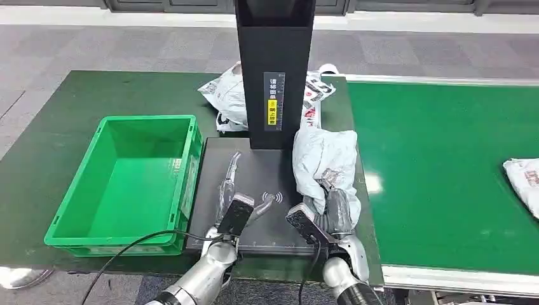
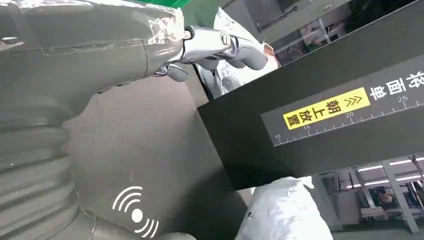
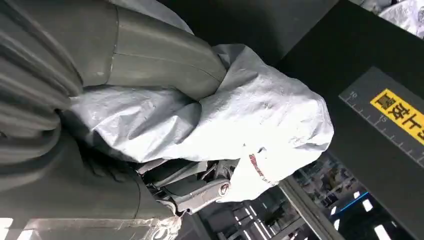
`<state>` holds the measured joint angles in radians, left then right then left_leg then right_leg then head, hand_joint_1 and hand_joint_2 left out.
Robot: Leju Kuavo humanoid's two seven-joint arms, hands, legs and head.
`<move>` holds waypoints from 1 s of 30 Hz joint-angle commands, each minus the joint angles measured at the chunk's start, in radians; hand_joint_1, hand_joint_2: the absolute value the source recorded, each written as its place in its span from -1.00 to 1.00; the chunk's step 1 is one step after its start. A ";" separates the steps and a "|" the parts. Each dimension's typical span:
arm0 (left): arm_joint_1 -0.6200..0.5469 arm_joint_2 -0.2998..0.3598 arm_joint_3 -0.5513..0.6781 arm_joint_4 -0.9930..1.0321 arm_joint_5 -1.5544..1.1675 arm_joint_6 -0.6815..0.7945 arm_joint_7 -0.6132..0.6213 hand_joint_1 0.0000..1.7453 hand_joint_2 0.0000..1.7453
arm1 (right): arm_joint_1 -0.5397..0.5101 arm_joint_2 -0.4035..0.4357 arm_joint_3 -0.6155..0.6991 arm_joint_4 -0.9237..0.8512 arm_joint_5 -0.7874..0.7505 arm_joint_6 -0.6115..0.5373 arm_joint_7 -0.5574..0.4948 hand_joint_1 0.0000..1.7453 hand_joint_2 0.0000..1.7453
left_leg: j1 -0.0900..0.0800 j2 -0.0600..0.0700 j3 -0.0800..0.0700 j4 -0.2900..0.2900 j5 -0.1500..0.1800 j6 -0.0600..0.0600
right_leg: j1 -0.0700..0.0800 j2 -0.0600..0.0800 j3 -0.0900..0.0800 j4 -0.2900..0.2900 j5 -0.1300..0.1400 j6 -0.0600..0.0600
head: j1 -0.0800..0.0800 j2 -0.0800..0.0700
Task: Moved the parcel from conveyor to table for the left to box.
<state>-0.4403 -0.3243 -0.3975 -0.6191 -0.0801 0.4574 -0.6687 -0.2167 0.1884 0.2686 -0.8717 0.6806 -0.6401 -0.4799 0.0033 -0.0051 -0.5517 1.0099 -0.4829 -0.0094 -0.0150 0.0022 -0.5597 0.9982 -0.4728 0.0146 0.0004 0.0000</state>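
A crumpled white parcel point(image 1: 324, 166) is gripped by the right hand point(image 1: 333, 213) at the right edge of the black scanner pad point(image 1: 254, 171). The left hand point(image 1: 231, 190) is held open over the pad, holding nothing. Nothing is seen inside the green crate point(image 1: 127, 181) at the table's point(image 1: 57, 127) left edge.

The black post point(image 1: 274, 70) runs off the top of the head view and hides the middle of the white bags point(image 1: 227, 96) piled behind it. Beside the post, the right hand point(image 1: 334, 213) grips the grey parcel point(image 1: 324, 162), which hides its fingertips. The white bag point(image 1: 525, 180) far from the post is cut by the picture's edge.
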 commanded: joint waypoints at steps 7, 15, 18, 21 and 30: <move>-0.065 0.036 -0.071 0.070 0.051 -0.009 -0.029 -1.00 1.00 | -0.116 -0.070 0.299 0.209 -0.087 0.351 0.081 1.00 1.00 | 0.001 0.002 0.000 -0.001 0.002 0.000 | 0.001 0.002 0.000 -0.002 0.003 -0.002 | 0.000 0.000; -0.087 0.031 -0.048 0.076 0.090 -0.061 -0.029 -1.00 1.00 | -0.122 -0.094 0.436 0.172 -0.102 0.538 -0.079 0.94 1.00 | 0.001 0.006 0.003 -0.003 0.003 -0.001 | 0.002 0.003 0.000 -0.003 0.004 -0.004 | 0.000 0.000; -0.078 0.035 -0.034 0.060 0.095 -0.051 -0.029 -1.00 1.00 | -0.109 -0.104 0.442 0.152 -0.130 0.494 -0.096 -0.96 1.00 | 0.001 0.005 0.003 -0.001 0.002 -0.001 | 0.002 0.003 0.001 -0.002 0.003 -0.003 | 0.000 0.000; -0.052 0.048 -0.012 0.011 0.097 -0.038 -0.029 -1.00 1.00 | -0.110 -0.094 0.411 0.134 -0.154 0.394 -0.085 -1.00 1.00 | 0.001 0.004 0.003 -0.002 0.003 -0.001 | 0.003 0.002 0.001 -0.003 0.004 -0.004 | 0.000 0.000; -0.057 0.060 -0.076 0.053 -0.011 0.051 -0.029 -1.00 1.00 | 0.036 -0.036 -0.025 -0.104 -0.190 -0.058 -0.218 -1.00 1.00 | 0.000 0.001 0.000 -0.001 0.002 -0.001 | 0.001 0.000 0.000 0.000 0.003 -0.003 | 0.000 0.000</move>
<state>-0.4590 -0.3033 -0.4131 -0.6569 -0.0194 0.4489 -0.6691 -0.2843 0.1240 0.6020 -0.7972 0.4834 -0.5610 -0.6000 0.0036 -0.0029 -0.5507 1.0099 -0.4819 -0.0104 -0.0146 0.0039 -0.5595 0.9984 -0.4706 0.0117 0.0004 0.0000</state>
